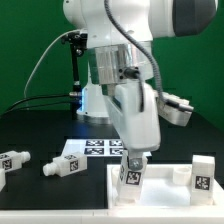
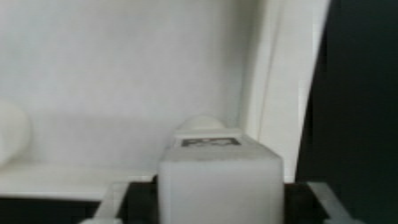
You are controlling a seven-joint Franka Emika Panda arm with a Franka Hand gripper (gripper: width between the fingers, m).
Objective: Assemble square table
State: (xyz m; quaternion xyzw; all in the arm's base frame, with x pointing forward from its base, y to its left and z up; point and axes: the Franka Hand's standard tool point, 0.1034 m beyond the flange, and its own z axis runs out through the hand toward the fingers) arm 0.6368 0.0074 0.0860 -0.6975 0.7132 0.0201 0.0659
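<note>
The square table's white slab (image 1: 165,180) lies at the front, toward the exterior view's right, with its raised rim (image 2: 267,80) showing in the wrist view. My gripper (image 1: 133,163) points straight down over the slab's near-left part and is shut on a white tagged leg (image 1: 131,177), which stands upright on the slab. In the wrist view that leg (image 2: 221,165) fills the space between my dark fingers (image 2: 118,200), close to the rim. A second leg (image 1: 203,172) stands upright at the slab's right end.
Two more tagged legs (image 1: 12,160) (image 1: 62,166) lie on the black table toward the exterior view's left. The marker board (image 1: 98,151) lies flat behind the slab, partly hidden by my arm. A blurred white rounded shape (image 2: 9,130) shows at the wrist view's edge.
</note>
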